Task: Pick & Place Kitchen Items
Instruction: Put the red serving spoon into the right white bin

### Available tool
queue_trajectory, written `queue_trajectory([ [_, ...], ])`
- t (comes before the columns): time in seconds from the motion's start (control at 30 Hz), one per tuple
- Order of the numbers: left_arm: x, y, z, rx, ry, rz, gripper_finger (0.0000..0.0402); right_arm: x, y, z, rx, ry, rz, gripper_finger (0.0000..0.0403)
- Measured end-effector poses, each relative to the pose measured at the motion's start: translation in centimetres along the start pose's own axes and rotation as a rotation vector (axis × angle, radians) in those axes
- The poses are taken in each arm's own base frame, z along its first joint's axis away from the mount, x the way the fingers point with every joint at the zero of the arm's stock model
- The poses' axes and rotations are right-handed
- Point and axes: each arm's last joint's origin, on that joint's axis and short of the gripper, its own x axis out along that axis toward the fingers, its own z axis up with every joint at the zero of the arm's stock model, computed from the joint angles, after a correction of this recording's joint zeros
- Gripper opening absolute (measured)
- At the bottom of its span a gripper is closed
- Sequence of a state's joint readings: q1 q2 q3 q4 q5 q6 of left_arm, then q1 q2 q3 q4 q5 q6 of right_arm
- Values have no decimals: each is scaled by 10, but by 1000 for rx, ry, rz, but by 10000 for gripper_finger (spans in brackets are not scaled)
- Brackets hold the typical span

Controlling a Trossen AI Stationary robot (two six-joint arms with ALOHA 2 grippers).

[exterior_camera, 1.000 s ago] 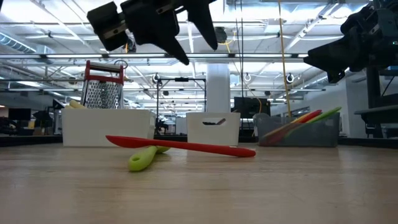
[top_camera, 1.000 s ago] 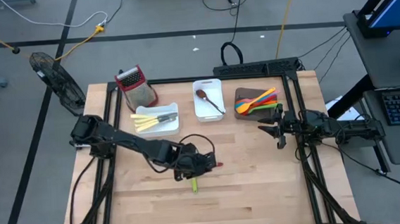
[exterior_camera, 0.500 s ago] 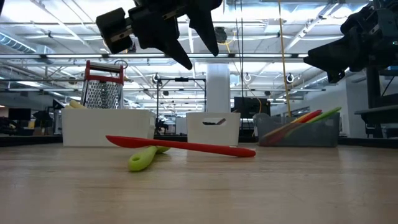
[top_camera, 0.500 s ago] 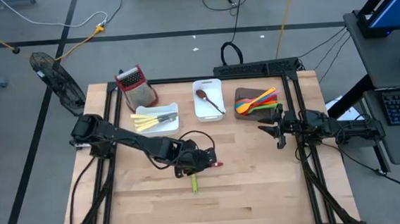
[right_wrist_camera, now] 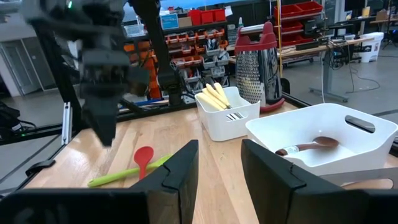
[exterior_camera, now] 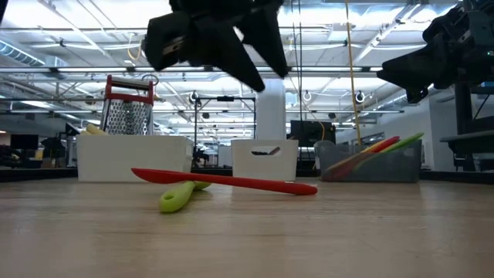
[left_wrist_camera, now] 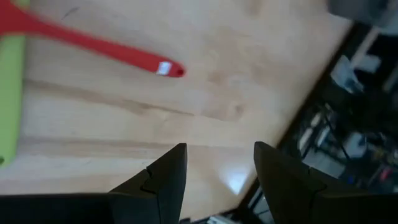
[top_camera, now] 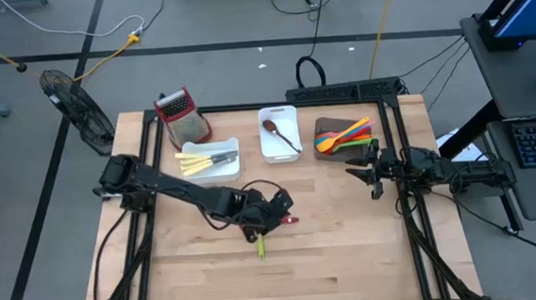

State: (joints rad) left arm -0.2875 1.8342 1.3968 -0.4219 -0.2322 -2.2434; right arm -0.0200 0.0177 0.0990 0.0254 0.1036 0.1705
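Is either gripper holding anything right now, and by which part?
Nothing is held. The left gripper hangs open above the red spatula; the right gripper waits open, empty.

Red spatula (exterior_camera: 231,182) lying flat across a green utensil (exterior_camera: 179,196) mid-table, colourful spoons (top_camera: 343,133) piled at two o'clock, brown spoon (top_camera: 279,137) at twelve

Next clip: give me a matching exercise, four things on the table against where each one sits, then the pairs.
Things:
1. red spatula
2. brown spoon
3. cream sticks
4. left gripper

Places:
A. in the middle white tray
B. lying across the green utensil on the bare table
C. open in the air above the red spatula
D. in the left white tray

Pairs: 1-B, 2-A, 3-D, 4-C
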Motion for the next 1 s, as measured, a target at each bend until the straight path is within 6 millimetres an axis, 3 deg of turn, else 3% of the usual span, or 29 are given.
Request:
queue_trajectory([
  [0.23,29,28,-12,-279,-64,26,191,0,0,0,0,0,0,114],
  [0.47,31,30,-13,-377,-151,-91,191,0,0,0,0,0,0,114],
  [0.7,32,30,-9,-273,-189,-78,191,0,0,0,0,0,0,114],
  [1.0,18,18,-11,240,-118,-49,191,0,0,0,0,0,0,114],
])
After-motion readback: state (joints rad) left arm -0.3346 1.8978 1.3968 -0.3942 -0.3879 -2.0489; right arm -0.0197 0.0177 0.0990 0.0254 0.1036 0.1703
